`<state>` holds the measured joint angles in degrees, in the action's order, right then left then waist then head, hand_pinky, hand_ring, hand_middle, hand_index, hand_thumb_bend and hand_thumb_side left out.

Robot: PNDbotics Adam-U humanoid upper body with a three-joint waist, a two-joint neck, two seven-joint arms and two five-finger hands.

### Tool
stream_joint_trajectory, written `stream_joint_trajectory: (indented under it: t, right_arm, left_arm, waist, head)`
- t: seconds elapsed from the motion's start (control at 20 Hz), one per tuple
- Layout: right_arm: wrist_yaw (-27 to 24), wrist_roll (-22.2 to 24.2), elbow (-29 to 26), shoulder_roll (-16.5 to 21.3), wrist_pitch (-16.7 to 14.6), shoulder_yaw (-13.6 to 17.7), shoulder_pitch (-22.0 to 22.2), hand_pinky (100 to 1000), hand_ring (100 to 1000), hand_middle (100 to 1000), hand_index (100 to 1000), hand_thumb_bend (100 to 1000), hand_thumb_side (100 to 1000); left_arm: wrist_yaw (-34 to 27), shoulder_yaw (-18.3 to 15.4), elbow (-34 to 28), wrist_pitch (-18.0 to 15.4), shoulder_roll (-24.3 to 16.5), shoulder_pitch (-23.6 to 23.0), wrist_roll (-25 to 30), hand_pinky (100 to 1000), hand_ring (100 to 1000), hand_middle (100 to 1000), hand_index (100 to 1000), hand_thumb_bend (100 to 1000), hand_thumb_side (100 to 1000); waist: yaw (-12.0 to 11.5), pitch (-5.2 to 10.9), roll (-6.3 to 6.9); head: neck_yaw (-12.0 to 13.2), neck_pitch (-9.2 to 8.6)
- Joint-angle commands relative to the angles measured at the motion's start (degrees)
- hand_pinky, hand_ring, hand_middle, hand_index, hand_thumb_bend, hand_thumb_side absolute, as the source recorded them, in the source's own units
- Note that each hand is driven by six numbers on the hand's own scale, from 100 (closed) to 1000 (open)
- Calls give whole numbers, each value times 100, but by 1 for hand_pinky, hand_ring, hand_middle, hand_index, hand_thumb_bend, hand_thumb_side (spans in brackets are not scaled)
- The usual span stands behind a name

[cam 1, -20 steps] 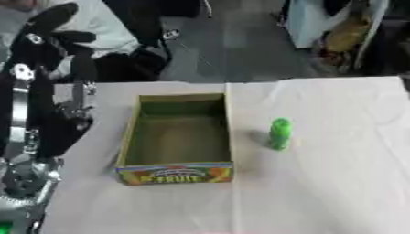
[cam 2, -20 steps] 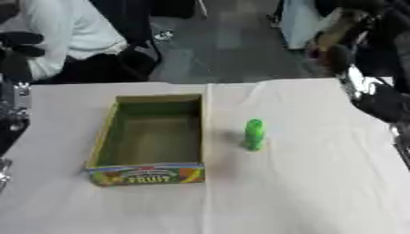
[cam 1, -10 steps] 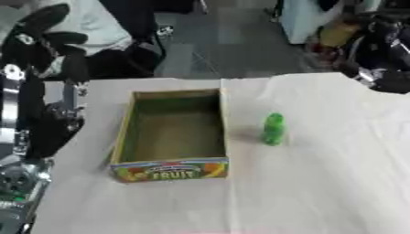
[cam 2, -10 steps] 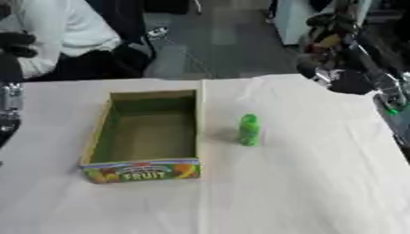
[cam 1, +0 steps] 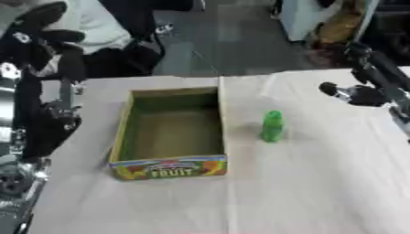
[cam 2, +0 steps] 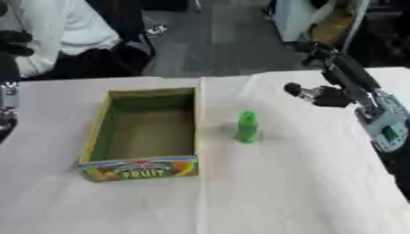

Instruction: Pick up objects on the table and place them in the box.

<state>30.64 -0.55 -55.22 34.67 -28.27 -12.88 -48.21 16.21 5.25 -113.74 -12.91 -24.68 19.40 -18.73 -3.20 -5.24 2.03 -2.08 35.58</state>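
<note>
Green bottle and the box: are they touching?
Apart. The right eye view shows the green bottle standing upright to the right of the box, with a strip of bare table between them.

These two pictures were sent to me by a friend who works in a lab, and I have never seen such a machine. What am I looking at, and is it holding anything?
Both pictures come from the two eyes of one camera in a humanoid robot's head, looking down at a table covered with a pale cloth. They show the same moment, slightly offset. The black and silver parts are its arms. The left hand is raised at the upper left of the left eye view; I cannot tell how its fingers stand. The right hand reaches in from the right, above the cloth and short of the bottle; its fingers are also unclear. Neither hand holds anything. On the table stand an open cardboard box printed FRUIT, empty inside, and an upright green bottle just to its right, apart from it.
</note>
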Motion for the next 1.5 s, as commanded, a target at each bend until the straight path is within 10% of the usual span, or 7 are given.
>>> stream_joint_trajectory:
  t: [0.05,1.5]
  right_arm:
    - [95,226,125,-19,-84,26,-153,100,691,829,909,706,853]
    - [1791,148,755,-885,-198,15,-17,100,813,930,943,678,817]
  left_arm:
    - [-39,6,-85,-20,-55,107,29,643,674,855,893,300,600]
    - [-106,52,-85,-77,9,212,115,647,673,857,891,297,599]
  waist:
    - [-25,50,2]
    - [-123,3,29]
  head:
    - [-54,-34]
    - [54,9]
